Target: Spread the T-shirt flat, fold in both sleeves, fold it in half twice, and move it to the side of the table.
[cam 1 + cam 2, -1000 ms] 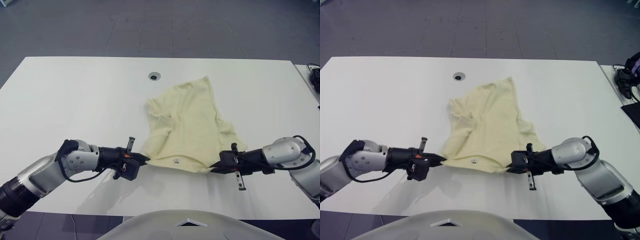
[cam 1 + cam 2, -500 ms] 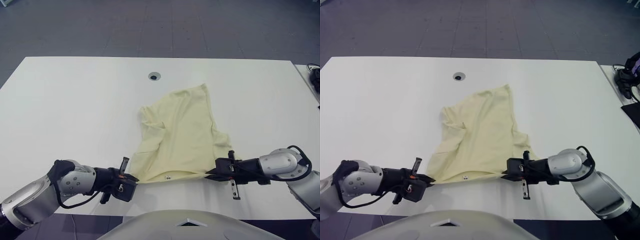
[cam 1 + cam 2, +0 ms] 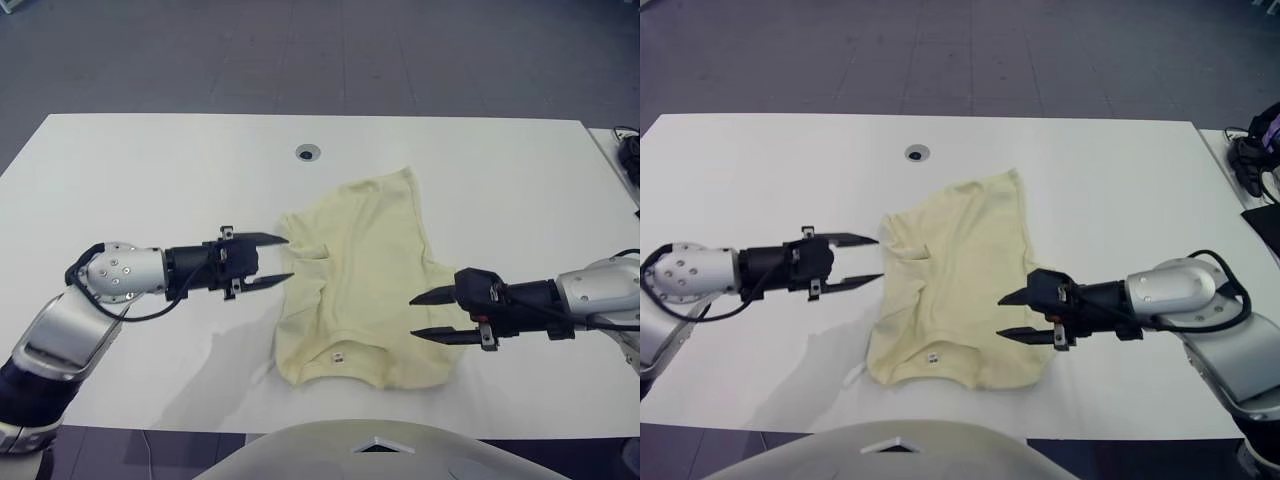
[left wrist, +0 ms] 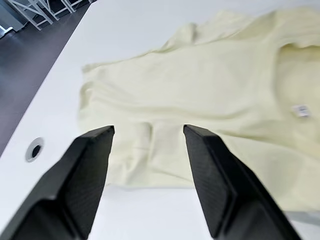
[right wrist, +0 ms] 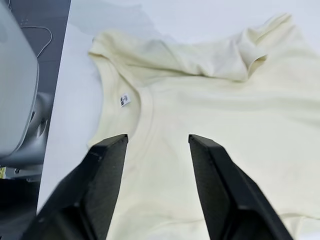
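A pale yellow T-shirt lies crumpled on the white table, its neck with a small label toward the near edge and the left sleeve bunched up. My left gripper is open just off the shirt's left edge, level with the bunched sleeve; the left wrist view shows its fingers spread before the cloth. My right gripper is open above the shirt's right side. Its fingers are over the shirt's body, to the right of the collar and label, with nothing between them.
A round cable hole sits in the table beyond the shirt. Dark cables and gear lie past the table's right edge. The table's near edge runs close below the shirt's neck.
Both grippers dragged the shirt's near edge toward me, then let go and opened. The left one has moved away to the shirt's left side; the right one has lifted over its right part.
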Motion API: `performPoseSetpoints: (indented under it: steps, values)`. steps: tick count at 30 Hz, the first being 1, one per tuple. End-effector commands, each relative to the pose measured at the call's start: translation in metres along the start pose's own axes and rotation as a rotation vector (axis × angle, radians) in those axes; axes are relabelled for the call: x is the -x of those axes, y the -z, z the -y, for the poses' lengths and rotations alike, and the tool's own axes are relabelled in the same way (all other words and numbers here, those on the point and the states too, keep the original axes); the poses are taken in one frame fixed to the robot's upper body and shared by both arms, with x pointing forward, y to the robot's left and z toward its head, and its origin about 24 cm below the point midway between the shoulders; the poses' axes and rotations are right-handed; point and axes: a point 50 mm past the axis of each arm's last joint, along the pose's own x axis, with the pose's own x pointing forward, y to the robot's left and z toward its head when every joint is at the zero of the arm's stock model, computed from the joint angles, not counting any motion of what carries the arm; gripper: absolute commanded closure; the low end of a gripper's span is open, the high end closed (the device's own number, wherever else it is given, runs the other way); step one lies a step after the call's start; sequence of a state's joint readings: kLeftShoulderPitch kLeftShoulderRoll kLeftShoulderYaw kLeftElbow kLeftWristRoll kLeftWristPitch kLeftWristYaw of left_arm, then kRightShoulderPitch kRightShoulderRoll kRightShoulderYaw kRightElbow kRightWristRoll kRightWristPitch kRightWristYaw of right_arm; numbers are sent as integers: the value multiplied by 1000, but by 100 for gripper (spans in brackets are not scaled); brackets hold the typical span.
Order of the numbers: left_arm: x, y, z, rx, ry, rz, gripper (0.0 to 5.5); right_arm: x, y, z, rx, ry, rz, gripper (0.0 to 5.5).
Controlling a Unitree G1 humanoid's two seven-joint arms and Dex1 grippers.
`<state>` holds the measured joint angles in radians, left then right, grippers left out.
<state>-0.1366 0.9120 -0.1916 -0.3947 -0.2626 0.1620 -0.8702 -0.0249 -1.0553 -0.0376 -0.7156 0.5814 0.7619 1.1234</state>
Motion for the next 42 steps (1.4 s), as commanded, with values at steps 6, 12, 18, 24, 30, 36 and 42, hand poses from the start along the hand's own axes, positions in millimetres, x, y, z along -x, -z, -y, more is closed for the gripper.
performPoseSetpoints:
  steps: [6,12,18,24,30,36,42]
  values:
    - [-37,34,14,385,-22,6,129,-13,21,17,-73,142,-12,170]
    - [-36,36,7,580,-94,-11,160,-20,44,24,-200,239,-10,70]
    - [-34,44,21,705,-67,-71,278,-23,50,23,-208,258,-24,10]
    - [-42,53,27,725,-52,-101,370,-24,49,23,-195,259,-28,10]
    - [-49,57,27,737,-69,-99,460,-26,48,23,-181,250,-33,10]
    - [-52,58,28,753,-67,-90,372,-28,50,23,-174,251,-42,10]
    - [-51,63,29,755,-66,-117,258,-29,50,23,-163,248,-49,10]
